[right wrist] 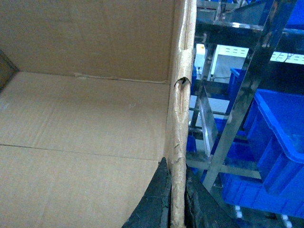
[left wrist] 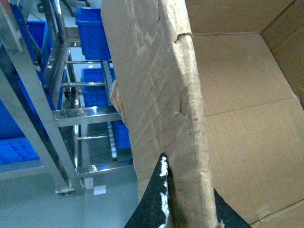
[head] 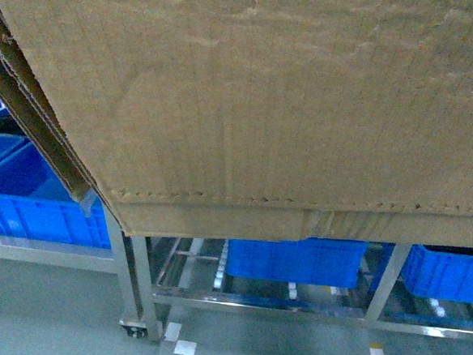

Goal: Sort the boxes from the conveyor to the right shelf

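Box: one large brown cardboard box [head: 250, 105], held up off the floor and filling most of the head view; a dotted perforated line runs along its lower edge.
Box inside: both wrist views look into it; nothing shows inside.
Box edges: rough and worn along the top of the left gripped wall, mostly smooth on the right one.
Left gripper [left wrist: 183, 209]: black fingers clamped on one side wall of the box, one finger outside and one inside.
Right gripper [right wrist: 176, 209]: black fingers pinched on the opposite side wall, one finger on each face of the cardboard.
Rack: one shiny metal rack [head: 151, 289] stands behind and below the box, with white rollers on its lower rails and a caster wheel at one leg.
Crates: at least four blue plastic crates [head: 296, 259] in the head view, two at the left and two on the rack under the box.
Floor marks: a few white tape patches [head: 184, 347] on the grey-green floor.
Writing: no readable labels or brand marks on the box or the crates.
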Tool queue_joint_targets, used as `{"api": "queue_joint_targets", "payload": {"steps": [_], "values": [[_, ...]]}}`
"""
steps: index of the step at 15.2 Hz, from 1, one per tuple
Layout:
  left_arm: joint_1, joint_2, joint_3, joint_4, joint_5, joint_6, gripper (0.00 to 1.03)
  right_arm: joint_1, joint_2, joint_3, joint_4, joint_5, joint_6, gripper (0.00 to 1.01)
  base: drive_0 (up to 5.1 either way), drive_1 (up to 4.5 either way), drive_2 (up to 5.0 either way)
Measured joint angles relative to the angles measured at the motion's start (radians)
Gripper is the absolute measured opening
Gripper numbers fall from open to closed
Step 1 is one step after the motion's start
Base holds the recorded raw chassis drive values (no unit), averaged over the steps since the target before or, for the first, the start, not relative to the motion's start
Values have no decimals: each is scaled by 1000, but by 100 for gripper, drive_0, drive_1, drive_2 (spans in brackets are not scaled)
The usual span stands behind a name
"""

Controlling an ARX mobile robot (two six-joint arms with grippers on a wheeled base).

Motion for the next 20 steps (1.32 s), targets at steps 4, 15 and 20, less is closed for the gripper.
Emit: {"api": "queue_joint_targets", "payload": {"steps": [4, 15, 20], "values": [[0, 0, 0, -5, 0, 0, 4, 0, 0, 0, -5, 0, 0, 3, 0, 0, 0], [0, 0, 0, -4, 0, 0, 4, 0, 0, 0, -5, 0, 0, 3, 0, 0, 0], [0, -3, 0, -2, 0, 0, 4, 0, -2, -2, -1, 0, 0, 3, 3, 171, -165]]}}
